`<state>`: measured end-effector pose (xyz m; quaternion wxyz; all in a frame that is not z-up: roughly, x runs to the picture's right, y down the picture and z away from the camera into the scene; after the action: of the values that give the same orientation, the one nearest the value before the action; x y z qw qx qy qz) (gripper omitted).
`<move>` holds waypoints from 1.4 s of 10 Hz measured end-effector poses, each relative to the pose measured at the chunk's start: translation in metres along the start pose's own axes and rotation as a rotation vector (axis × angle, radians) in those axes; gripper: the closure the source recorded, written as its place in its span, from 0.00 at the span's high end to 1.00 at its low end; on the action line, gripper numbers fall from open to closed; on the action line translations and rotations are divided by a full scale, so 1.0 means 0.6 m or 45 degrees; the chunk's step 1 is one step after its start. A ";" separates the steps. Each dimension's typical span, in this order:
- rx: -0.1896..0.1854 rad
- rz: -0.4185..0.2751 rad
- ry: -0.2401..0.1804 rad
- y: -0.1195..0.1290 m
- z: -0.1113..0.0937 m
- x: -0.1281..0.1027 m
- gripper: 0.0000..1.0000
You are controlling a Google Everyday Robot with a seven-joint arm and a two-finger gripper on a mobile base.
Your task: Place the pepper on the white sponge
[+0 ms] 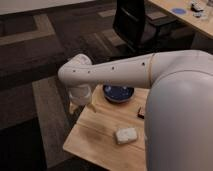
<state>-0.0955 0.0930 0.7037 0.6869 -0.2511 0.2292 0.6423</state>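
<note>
While my arm (115, 72) is reaching across the camera view from the right, my gripper (82, 104) is hanging over the far left corner of the wooden table (100, 137), just beside the dark blue bowl (119, 93) and to its left. It is released and grasping nothing, its fingers showing wide apart below my wrist.

I am not finding the pepper on any bare part of the tabletop. It may be lying under my wrist, so I am recording it as unseen. The white sponge (126, 135) is lying flat toward the near edge, well apart from the gripper, with bare wood between them. A small dark block (141, 113) is sitting by the right side, partly behind my arm.

Risks, as I am judging them:
- working this close to the corner, a nudge could be sending the pepper off the table
- the sponge being small and soft, a slim tapering pepper could be rolling off it if let go off-centre
- my arm, sweeping toward the sponge, could be clipping the bowl or the block
</note>
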 end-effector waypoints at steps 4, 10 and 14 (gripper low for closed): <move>-0.035 -0.050 0.042 -0.155 -0.008 0.005 0.65; 0.038 -0.008 0.105 -0.267 -0.009 0.030 0.65; 0.027 -0.109 0.090 -0.297 0.010 0.044 0.65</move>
<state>0.0841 0.1087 0.7004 0.7079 -0.2761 0.2491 0.6005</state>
